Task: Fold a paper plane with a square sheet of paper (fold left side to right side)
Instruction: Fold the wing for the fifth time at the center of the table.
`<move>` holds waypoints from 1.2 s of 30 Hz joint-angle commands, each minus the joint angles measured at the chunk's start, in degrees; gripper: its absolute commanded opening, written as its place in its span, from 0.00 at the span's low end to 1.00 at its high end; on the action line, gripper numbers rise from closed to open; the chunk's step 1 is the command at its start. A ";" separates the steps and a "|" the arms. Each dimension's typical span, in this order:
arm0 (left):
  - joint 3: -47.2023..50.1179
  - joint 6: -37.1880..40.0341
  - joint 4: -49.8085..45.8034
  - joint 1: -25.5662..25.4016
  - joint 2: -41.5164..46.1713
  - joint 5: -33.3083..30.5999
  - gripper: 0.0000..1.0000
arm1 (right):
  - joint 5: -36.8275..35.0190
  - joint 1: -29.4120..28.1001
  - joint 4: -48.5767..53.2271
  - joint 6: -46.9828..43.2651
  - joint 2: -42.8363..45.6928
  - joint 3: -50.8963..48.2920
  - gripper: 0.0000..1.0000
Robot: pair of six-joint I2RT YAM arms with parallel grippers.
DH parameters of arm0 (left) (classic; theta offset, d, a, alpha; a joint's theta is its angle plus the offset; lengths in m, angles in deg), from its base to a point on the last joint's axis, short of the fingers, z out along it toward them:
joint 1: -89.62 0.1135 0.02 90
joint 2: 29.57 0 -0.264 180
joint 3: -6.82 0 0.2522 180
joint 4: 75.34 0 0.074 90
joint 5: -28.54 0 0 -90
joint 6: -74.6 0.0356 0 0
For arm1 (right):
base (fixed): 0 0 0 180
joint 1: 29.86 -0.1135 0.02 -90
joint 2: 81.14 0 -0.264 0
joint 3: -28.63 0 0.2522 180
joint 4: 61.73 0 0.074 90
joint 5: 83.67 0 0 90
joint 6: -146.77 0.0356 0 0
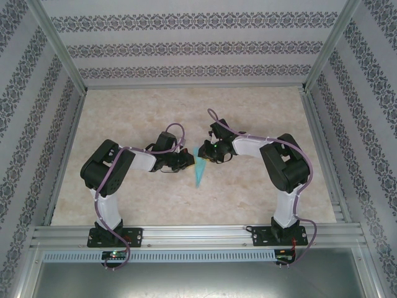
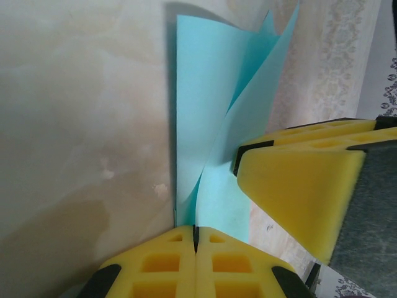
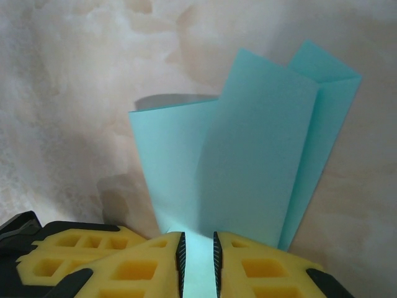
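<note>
The turquoise sheet of paper (image 1: 200,170) lies mid-table, folded into a narrow shape whose point faces the near edge. Both grippers meet over its upper part. My left gripper (image 1: 187,162) reaches in from the left. In the left wrist view it (image 2: 196,233) is shut, with a raised flap of the paper (image 2: 211,93) running into the seam between its yellow fingers. My right gripper (image 1: 207,156) comes from the right. Its jaws (image 3: 197,251) stand a narrow gap apart, and the paper (image 3: 248,155) shows pale in that gap. One right finger (image 2: 298,186) rests by the flap.
The marble-patterned tabletop (image 1: 124,118) stretches around the paper. An aluminium rail (image 1: 198,234) carries both arm bases at the near edge. Patterned walls (image 1: 186,46) and frame posts close in the back and sides. The left gripper's yellow fingers (image 3: 74,254) sit close beside the right jaws.
</note>
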 commanded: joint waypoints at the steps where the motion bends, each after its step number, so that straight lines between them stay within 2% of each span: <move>1: 0.48 1.36 -2.01 -0.81 -1.53 -0.66 0.00 | -1.31 0.25 1.89 -1.49 -1.34 0.39 0.21; 12: 1.44 0.64 -1.27 -0.81 1.03 -0.47 0.00 | -1.60 0.84 2.56 -1.13 -2.77 -3.15 0.17; 25: 5.12 2.15 -10.52 -0.60 14.01 -5.89 0.26 | -1.70 1.55 1.82 -1.52 -3.27 -5.34 0.14; 28: 6.15 2.68 -12.48 -0.56 18.00 -5.50 0.24 | -1.57 1.57 1.51 -1.64 -3.22 -5.36 0.13; 32: 5.78 0.44 -11.51 -2.13 21.52 0.19 0.19 | -1.27 1.48 1.38 -1.56 -3.34 -5.09 0.14; 36: 2.81 -2.44 -12.80 -5.17 19.84 4.77 0.15 | -1.36 1.39 1.41 -1.57 -3.36 -4.93 0.13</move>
